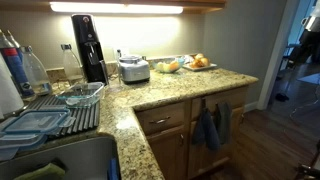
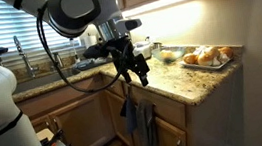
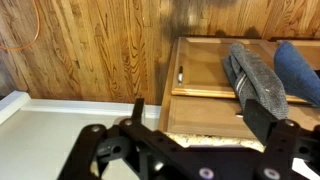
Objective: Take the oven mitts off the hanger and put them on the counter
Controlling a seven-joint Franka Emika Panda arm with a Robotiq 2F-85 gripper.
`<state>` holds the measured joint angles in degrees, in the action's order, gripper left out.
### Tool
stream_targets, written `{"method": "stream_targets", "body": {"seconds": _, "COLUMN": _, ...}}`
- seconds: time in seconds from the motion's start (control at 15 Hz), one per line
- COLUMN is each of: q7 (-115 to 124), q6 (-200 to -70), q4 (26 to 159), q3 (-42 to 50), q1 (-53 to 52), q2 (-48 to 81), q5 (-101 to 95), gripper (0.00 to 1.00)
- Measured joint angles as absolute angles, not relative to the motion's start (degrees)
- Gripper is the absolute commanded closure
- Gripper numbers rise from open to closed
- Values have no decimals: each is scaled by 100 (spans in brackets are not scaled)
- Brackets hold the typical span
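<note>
Two grey-blue oven mitts [image 1: 211, 128] hang side by side on the front of the wooden cabinet below the counter's edge; they show in both exterior views [image 2: 137, 120]. In the wrist view the grey mitt [image 3: 256, 78] and the bluer one [image 3: 300, 66] lie at the right over the cabinet door. My gripper [image 2: 137, 72] hangs in front of the speckled granite counter [image 2: 188, 84], just above the mitts and apart from them. Its fingers [image 3: 202, 125] are spread wide with nothing between them. The gripper is at the far right edge of the exterior view that shows the counter [image 1: 185, 90] from behind the sink.
Plates of food [image 2: 207, 58] [image 1: 198, 63] sit on the counter's end. A black soda maker [image 1: 90, 47], a white appliance [image 1: 134, 69], a dish rack with a glass dish [image 1: 82, 95], food containers [image 1: 30, 125] and bottles [image 1: 15, 65] stand around the sink corner.
</note>
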<state>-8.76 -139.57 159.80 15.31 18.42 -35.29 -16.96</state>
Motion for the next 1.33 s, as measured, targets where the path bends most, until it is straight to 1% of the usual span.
{"method": "stream_targets", "body": {"seconds": 0.67, "q7": -876, "q6": -13953, "q4": 15977, "q3": 1473, "q1": 1840, "q2": -3494, "q5": -1683, "gripper": 0}}
{"method": "stream_targets", "body": {"seconds": 1.07, "q7": -606, "q6": -13977, "q4": 15974, "q3": 842, "q1": 1593, "q2": -3257, "q5": -1625, "gripper": 0}}
{"method": "stream_targets", "body": {"seconds": 1.33, "q7": -281, "q6": -14389, "q4": 15972, "q3": 505, "q1": 1189, "q2": -2805, "q5": -1344, "gripper": 0}}
